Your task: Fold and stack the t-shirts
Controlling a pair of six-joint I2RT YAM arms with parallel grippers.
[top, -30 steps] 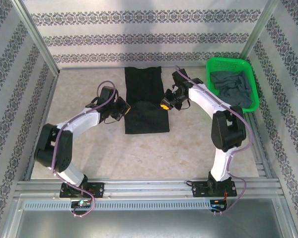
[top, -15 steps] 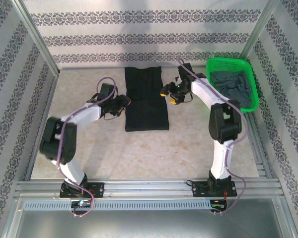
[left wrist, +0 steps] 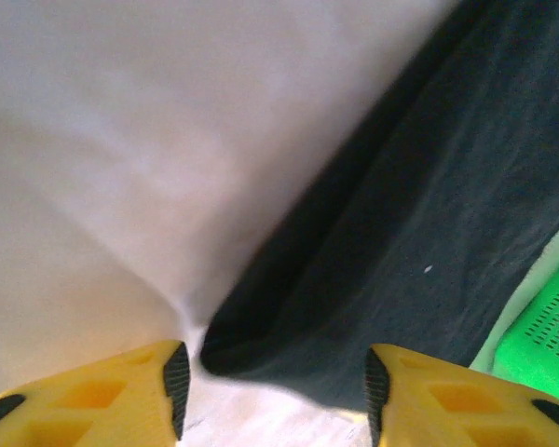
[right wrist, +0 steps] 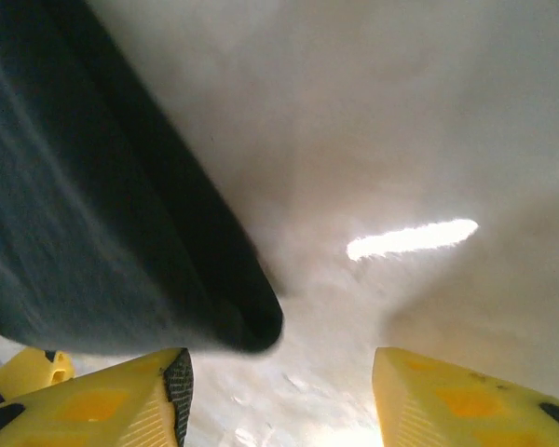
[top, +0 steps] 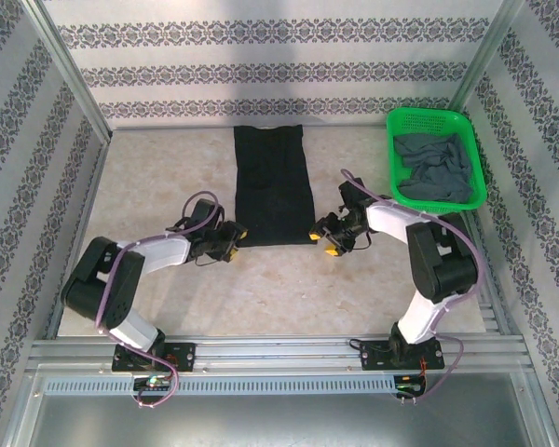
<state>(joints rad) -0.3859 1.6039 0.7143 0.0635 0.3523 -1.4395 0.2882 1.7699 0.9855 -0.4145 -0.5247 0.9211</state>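
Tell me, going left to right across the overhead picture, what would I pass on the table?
Left gripper → black t-shirt → right gripper → green basket, with the grey t-shirt lying inside it.

Robot lab test cell. Desk (top: 279,298) boxed by patterned backdrop panels (top: 279,74), aluminium extrusion frame (top: 70,84); left arm (top: 154,251), right arm (top: 438,265) bolted to front rail (top: 279,351), purple cables looped outside.

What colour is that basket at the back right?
The mesh basket is bright green; the top external view shows it best.
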